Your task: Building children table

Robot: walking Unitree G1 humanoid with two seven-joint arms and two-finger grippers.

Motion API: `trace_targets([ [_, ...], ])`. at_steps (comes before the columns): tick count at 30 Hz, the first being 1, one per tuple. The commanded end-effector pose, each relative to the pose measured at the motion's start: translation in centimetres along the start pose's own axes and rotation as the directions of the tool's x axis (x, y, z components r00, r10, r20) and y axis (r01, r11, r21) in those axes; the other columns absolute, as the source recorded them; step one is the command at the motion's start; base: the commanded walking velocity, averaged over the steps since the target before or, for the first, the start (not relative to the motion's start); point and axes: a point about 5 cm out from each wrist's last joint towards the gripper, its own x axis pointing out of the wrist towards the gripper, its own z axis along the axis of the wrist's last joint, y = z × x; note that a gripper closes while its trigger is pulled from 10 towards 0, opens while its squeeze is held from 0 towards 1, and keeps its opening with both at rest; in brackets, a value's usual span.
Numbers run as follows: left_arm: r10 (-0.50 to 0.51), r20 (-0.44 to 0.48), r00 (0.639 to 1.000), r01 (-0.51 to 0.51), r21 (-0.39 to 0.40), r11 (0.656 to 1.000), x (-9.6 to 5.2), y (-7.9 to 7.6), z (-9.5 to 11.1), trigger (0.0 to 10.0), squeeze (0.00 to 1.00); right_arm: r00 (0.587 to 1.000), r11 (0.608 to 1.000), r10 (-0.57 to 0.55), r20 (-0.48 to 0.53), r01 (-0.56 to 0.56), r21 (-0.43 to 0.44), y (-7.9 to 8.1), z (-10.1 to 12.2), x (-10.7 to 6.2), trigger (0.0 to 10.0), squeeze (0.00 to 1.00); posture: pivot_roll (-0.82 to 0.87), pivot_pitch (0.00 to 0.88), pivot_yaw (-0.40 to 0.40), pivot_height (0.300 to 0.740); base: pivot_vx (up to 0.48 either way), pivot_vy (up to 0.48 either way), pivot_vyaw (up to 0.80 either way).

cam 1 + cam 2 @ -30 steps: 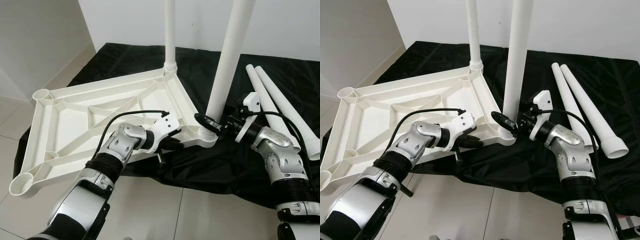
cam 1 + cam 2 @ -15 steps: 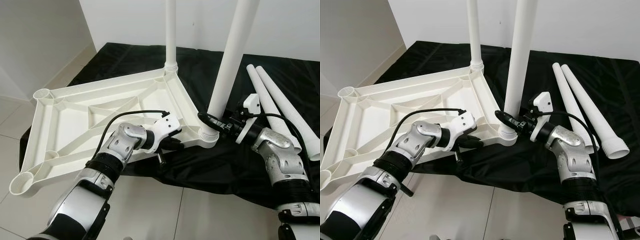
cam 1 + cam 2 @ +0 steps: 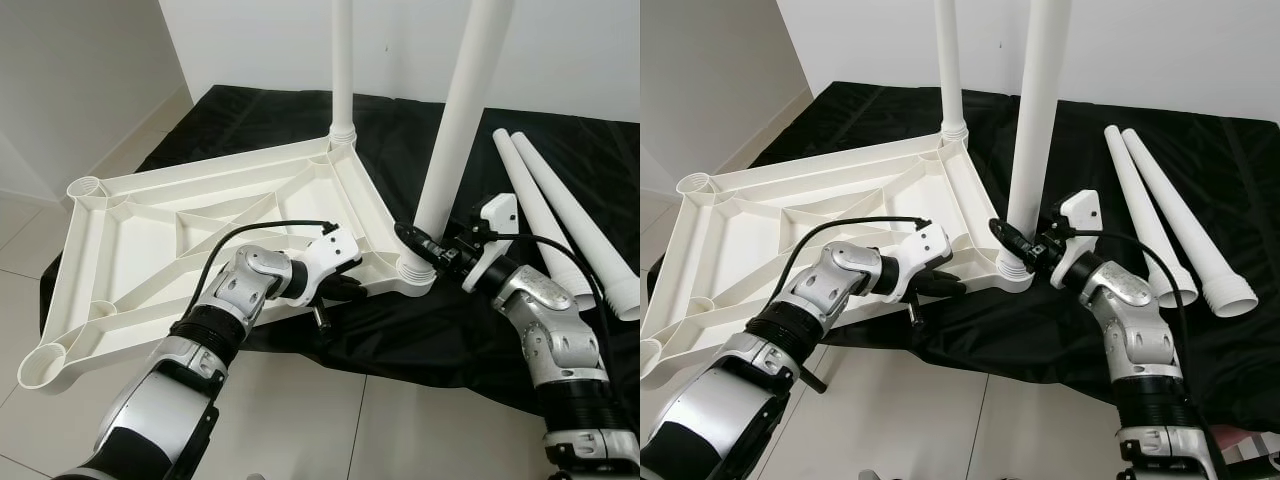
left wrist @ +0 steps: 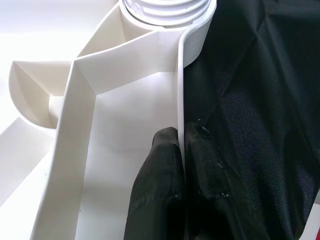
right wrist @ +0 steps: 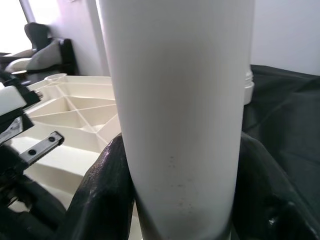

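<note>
The white table top [image 3: 190,235] lies upside down, half on the black cloth. One white leg [image 3: 342,70] stands upright in its far corner socket. A second leg [image 3: 455,125] stands in the near corner socket [image 3: 415,277], leaning slightly. My right gripper [image 3: 416,243] is shut on this leg just above the socket; in the right wrist view its black fingers [image 5: 102,190] press on both sides of the leg [image 5: 175,100]. My left gripper [image 3: 345,285] is shut on the table top's near rim [image 4: 181,90], one finger on each side. Two loose legs [image 3: 560,205] lie at the right.
The black cloth [image 3: 450,330] covers the floor under and behind the parts, up to a white wall. Pale floor tiles [image 3: 330,420] lie in front of me. A black cable [image 3: 260,230] loops over my left wrist. A chair [image 5: 42,47] stands further back.
My right forearm and wrist have shifted a little left and down while still holding the near leg. The left gripper has stayed clamped on the rim.
</note>
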Motion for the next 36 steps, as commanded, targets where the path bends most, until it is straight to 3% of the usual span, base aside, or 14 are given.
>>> trace_targets([
  [1, 0.027, -0.073, 0.997, -0.032, -0.057, 0.998, 0.2, -0.4, -2.0, 10.0, 0.0, 0.999, 1.0, -0.02, 0.038, 0.019, 0.025, 0.6, 0.7, 0.5, 10.0, 0.0, -0.16, 0.129, 0.1, 0.74, 0.0, 0.0, 0.0],
  [12, 0.035, -0.077, 0.996, -0.039, -0.053, 0.998, 0.2, -0.3, -2.1, 10.0, 0.0, 0.985, 0.985, -0.17, 0.022, 0.169, 0.018, 1.9, 0.5, 1.0, 10.0, 0.0, -0.16, 0.124, 0.098, 0.74, 0.0, 0.0, 0.0],
  [15, 0.035, -0.077, 0.996, -0.039, -0.052, 0.998, 0.2, -0.3, -2.1, 10.0, 0.0, 0.974, 0.974, -0.224, 0.039, 0.222, 0.04, 2.8, 0.5, 1.4, 10.0, 0.0, -0.16, 0.121, 0.099, 0.74, 0.0, 0.0, 0.0],
  [16, 0.035, -0.077, 0.996, -0.039, -0.052, 0.998, 0.2, -0.2, -2.1, 10.0, 0.0, 0.957, 0.957, -0.286, 0.048, 0.283, 0.063, 3.8, 0.5, 1.7, 10.0, 0.0, -0.16, 0.116, 0.102, 0.74, 0.0, 0.0, 0.0],
  [18, 0.035, -0.077, 0.996, -0.039, -0.052, 0.998, 0.2, -0.2, -2.1, 10.0, 0.0, 0.957, 0.957, -0.286, 0.048, 0.283, 0.063, 3.8, 0.5, 1.7, 10.0, 0.0, -0.16, 0.116, 0.102, 0.74, 0.0, 0.0, 0.0],
  [24, 0.035, -0.074, 0.997, -0.039, -0.053, 0.998, 0.3, -0.3, -2.0, 10.0, 0.0, 0.927, 0.925, -0.373, 0.05, 0.367, 0.093, 6.2, 0.0, 2.3, 10.0, 0.0, -0.16, 0.109, 0.095, 0.74, 0.0, 0.0, 0.0],
  [28, 0.034, -0.072, 0.997, -0.038, -0.053, 0.998, 0.3, -0.3, -1.9, 10.0, 0.0, 0.923, 0.921, -0.383, 0.049, 0.377, 0.096, 6.8, -0.1, 2.5, 10.0, 0.0, -0.16, 0.106, 0.092, 0.74, 0.0, 0.0, 0.0],
  [33, 0.03, -0.067, 0.997, -0.034, -0.052, 0.998, 0.5, -0.5, -1.8, 10.0, 0.0, 0.873, 0.87, -0.486, 0.034, 0.48, 0.114, 8.5, -0.7, 3.3, 10.0, 0.0, -0.16, 0.099, 0.086, 0.74, 0.0, 0.0, 0.0],
  [36, 0.029, -0.067, 0.997, -0.033, -0.053, 0.998, 0.5, -0.5, -1.8, 10.0, 0.0, 0.869, 0.865, -0.493, 0.029, 0.487, 0.12, 8.8, -0.8, 3.4, 10.0, 0.0, -0.16, 0.097, 0.087, 0.74, 0.0, 0.0, 0.0],
])
